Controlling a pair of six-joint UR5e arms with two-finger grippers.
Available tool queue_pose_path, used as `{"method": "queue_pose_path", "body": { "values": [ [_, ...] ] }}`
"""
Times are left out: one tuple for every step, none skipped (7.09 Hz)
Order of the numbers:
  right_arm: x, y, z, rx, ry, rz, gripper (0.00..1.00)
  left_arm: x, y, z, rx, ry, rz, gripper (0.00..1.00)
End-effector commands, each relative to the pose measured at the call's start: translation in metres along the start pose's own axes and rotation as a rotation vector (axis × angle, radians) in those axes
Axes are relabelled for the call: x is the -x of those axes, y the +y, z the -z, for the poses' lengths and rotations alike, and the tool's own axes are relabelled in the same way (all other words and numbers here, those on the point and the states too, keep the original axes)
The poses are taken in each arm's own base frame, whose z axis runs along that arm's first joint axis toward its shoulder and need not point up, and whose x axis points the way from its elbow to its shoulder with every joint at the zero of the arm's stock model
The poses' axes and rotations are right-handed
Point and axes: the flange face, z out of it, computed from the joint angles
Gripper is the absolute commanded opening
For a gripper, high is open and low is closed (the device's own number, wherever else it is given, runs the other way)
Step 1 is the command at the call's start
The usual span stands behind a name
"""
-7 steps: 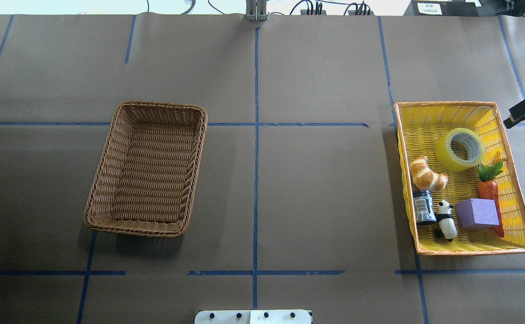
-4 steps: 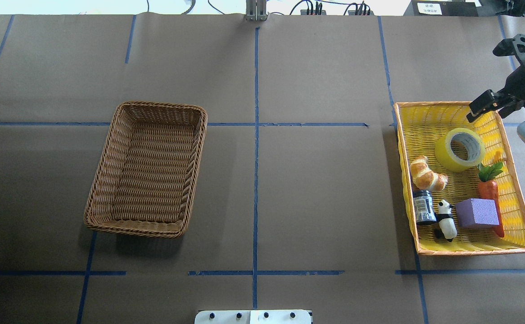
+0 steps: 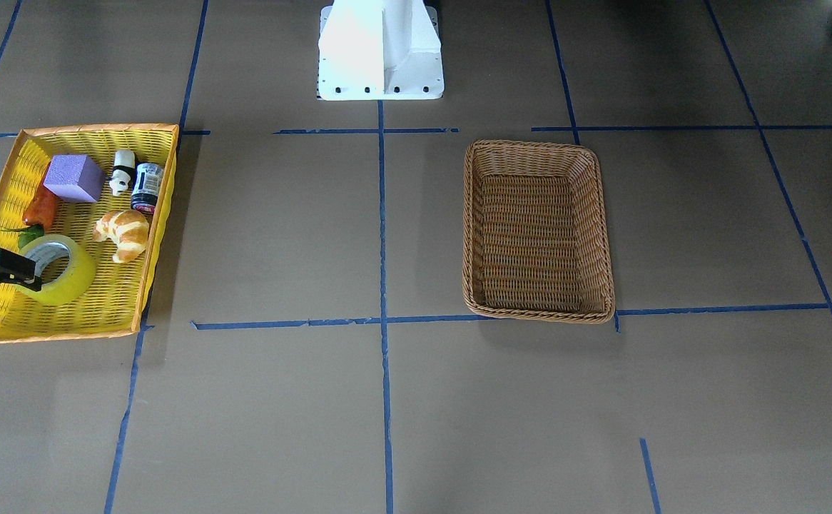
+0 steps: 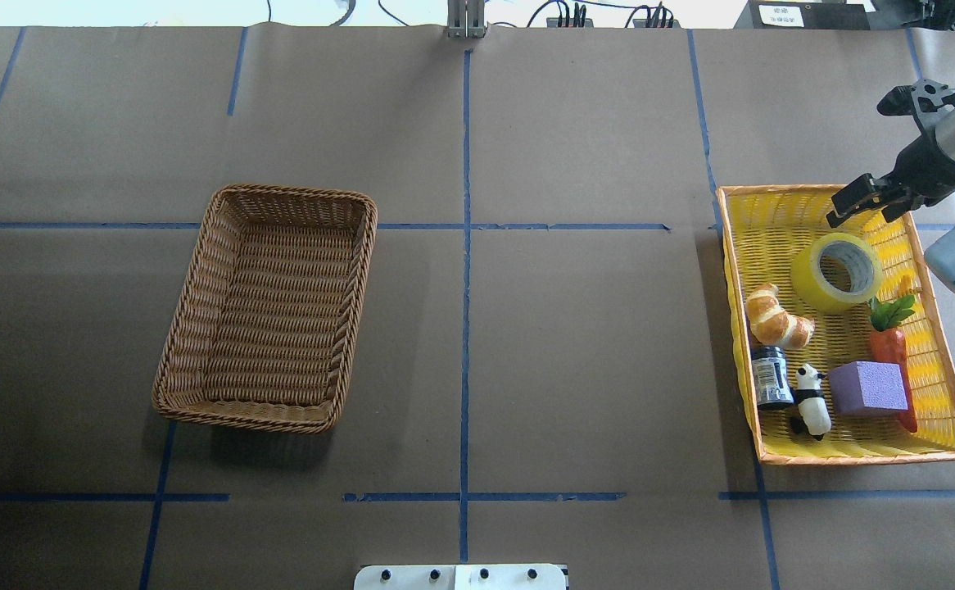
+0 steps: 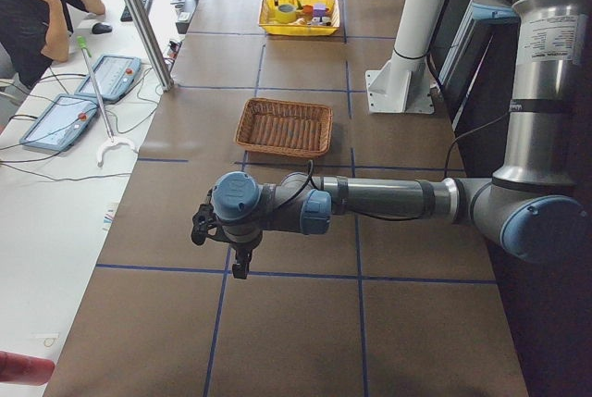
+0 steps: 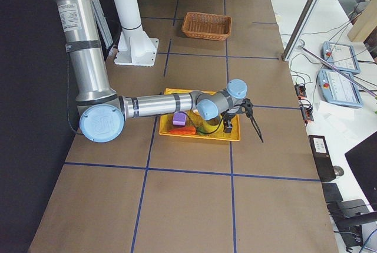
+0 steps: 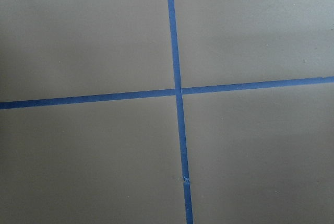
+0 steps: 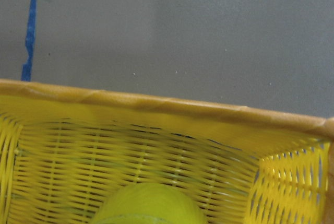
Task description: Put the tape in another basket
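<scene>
At the upper right of the overhead view, my right gripper hovers over the far rim of the yellow basket, jaws apart and holding nothing; the tape lies just below it in the frame, inside that basket, tilted with its core showing, near the croissant and the carrot; the wicker basket sits well apart at centre left. I judge the risk to be in the descent: coming straight down from here, a finger could strike the rim or the slanted wall instead of straddling the roll's band; the roll leans, so a pinch on its smooth side could tip it or let it slip, and a wide approach could catch the carrot's leaves beside it. My right wrist view shows only the roll's top edge at bottom centre, cut off, and none of my fingers; my left gripper appears only in the side view, so I cannot tell whether it is open or closed.
</scene>
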Motion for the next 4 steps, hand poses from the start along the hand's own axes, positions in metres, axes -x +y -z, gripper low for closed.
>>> {"method": "queue_pose_path", "body": {
  "values": [
    [-0.005,0.033,0.006,0.003,-0.006,0.011,0.98,-0.003,-0.001,0.002,-0.006,0.002,-0.011,1.00],
    [0.007,0.033,-0.011,0.026,0.005,0.042,0.94,-0.002,-0.001,0.002,-0.006,-0.001,-0.019,1.00],
    [0.017,0.031,-0.016,0.025,0.017,0.078,0.92,-0.002,-0.001,0.002,-0.006,-0.001,-0.019,1.00],
    [0.016,0.030,-0.018,0.016,0.044,0.130,0.88,-0.003,-0.001,0.002,-0.007,-0.001,-0.019,1.00]
  ]
}}
